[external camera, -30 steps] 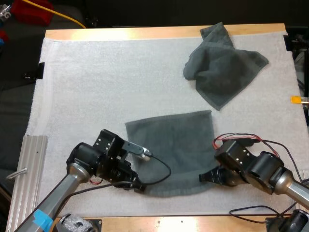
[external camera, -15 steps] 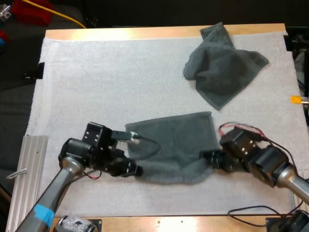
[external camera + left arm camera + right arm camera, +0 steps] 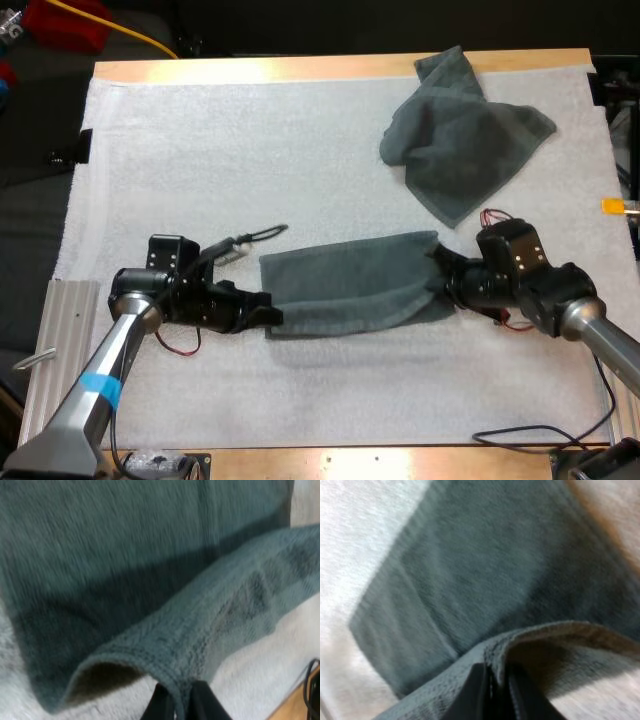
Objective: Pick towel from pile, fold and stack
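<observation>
A dark grey-green towel [image 3: 350,282] lies in the middle of the white mat, its near edge lifted and carried over toward its far edge. My left gripper [image 3: 268,311] is shut on the towel's near left corner [image 3: 176,692]. My right gripper [image 3: 441,279] is shut on the near right corner [image 3: 495,677]. Both wrist views show the pinched hem curling over the flat layer beneath. A second, crumpled towel [image 3: 460,140] sits at the far right of the mat.
A ribbed metal plate [image 3: 55,350] lies at the mat's left near corner. The wooden table edge [image 3: 300,68] runs along the far side. Bare white mat [image 3: 200,170] spreads to the far left.
Both grippers have moved away from the near edge, carrying the towel's near edge up and over toward its far edge. The visible towel is now a narrower band.
</observation>
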Controlling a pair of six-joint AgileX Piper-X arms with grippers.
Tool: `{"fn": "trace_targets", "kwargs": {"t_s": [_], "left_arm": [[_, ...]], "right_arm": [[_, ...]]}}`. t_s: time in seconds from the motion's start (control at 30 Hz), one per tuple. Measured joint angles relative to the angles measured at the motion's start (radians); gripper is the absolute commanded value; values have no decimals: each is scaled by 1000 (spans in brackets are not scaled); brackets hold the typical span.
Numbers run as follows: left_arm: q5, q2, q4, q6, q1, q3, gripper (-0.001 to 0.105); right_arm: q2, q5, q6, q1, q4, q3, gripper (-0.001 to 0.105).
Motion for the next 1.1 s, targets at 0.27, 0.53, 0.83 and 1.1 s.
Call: {"fn": "trace_targets", "kwargs": {"t_s": [0.27,0.53,0.83,1.1], "left_arm": [[12,66,-119,-85,6,0,0],[11,94,-202,-126,6,0,0],[-42,94,-227,-131,6,0,0],[-97,94,-230,-133,6,0,0]], "right_arm": [[82,-21,55,-29,-98,0,1],[131,-21,75,-29,-177,0,1],[147,-9,75,-29,-233,0,1],[147,-4,78,-29,-266,0,1]]}}
